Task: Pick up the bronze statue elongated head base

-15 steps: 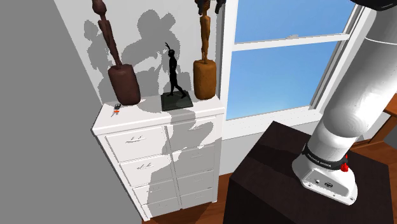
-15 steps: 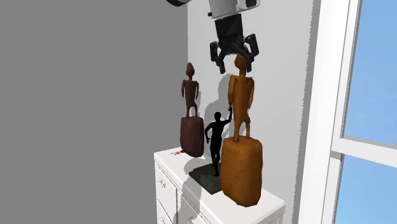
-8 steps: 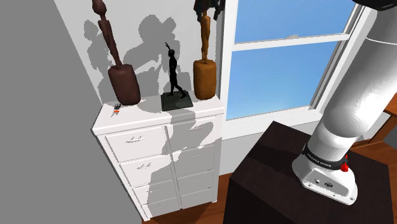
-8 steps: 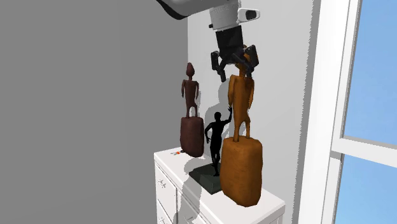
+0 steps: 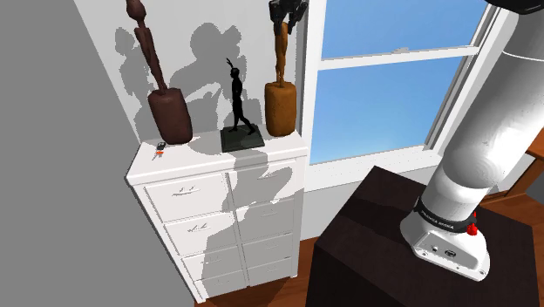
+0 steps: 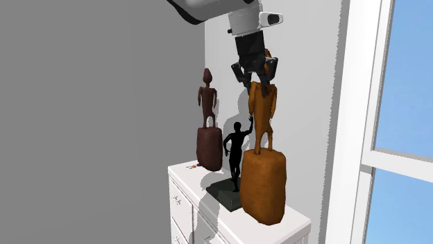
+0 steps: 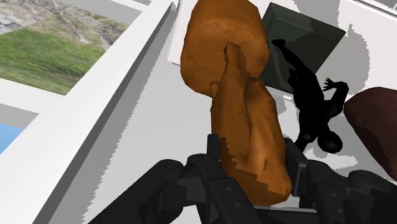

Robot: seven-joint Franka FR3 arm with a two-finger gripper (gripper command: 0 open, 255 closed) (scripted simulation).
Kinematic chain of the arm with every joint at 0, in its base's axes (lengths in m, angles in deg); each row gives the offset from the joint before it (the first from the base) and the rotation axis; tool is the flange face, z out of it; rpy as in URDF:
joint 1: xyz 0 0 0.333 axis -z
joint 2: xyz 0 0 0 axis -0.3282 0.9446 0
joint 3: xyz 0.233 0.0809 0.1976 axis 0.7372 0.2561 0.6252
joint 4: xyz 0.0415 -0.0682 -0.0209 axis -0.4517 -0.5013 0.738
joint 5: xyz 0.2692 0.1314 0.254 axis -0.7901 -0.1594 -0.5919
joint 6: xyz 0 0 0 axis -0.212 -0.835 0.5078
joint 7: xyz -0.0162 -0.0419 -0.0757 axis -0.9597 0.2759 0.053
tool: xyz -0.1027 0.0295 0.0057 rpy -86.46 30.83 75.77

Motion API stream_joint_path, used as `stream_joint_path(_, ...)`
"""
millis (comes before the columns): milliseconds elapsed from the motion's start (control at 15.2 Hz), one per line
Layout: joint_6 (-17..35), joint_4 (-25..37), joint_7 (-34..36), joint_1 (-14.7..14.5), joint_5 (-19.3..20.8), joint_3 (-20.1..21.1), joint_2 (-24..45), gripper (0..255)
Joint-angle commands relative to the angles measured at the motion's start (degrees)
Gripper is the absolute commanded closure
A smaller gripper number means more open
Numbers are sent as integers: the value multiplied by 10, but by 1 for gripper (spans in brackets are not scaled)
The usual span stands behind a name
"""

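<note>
The orange-brown statue (image 5: 280,96) (image 6: 264,173) is a slim figure on a bulky rounded base. It stands at the window end of the white dresser's top (image 5: 218,161). My black gripper (image 5: 288,10) (image 6: 257,71) comes down from above and is shut on the statue's head. In the wrist view the fingers (image 7: 216,153) clasp the head from both sides, with the gripper (image 7: 254,147) over it. The body (image 7: 245,108) and base stretch away below the hand.
A dark brown statue (image 5: 161,96) (image 6: 208,138) of the same shape stands at the dresser's other end. A black figurine (image 5: 238,105) (image 6: 238,156) on a dark square plate stands between them. A small red item (image 5: 159,148) lies near the edge. A window (image 5: 384,78) adjoins the dresser.
The gripper came down over the statue's head with fingers apart, then shut on it. The statue stays on the dresser.
</note>
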Motion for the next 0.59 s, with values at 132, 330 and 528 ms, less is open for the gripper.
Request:
stream_joint_path(132, 0, 0, 0, 0, 0, 0, 0, 255)
stream_joint_path(330, -16, 22, -2, 0, -1, 0, 7, 255)
stream_joint_path(528, -42, 58, -4, 0, -1, 0, 16, 255)
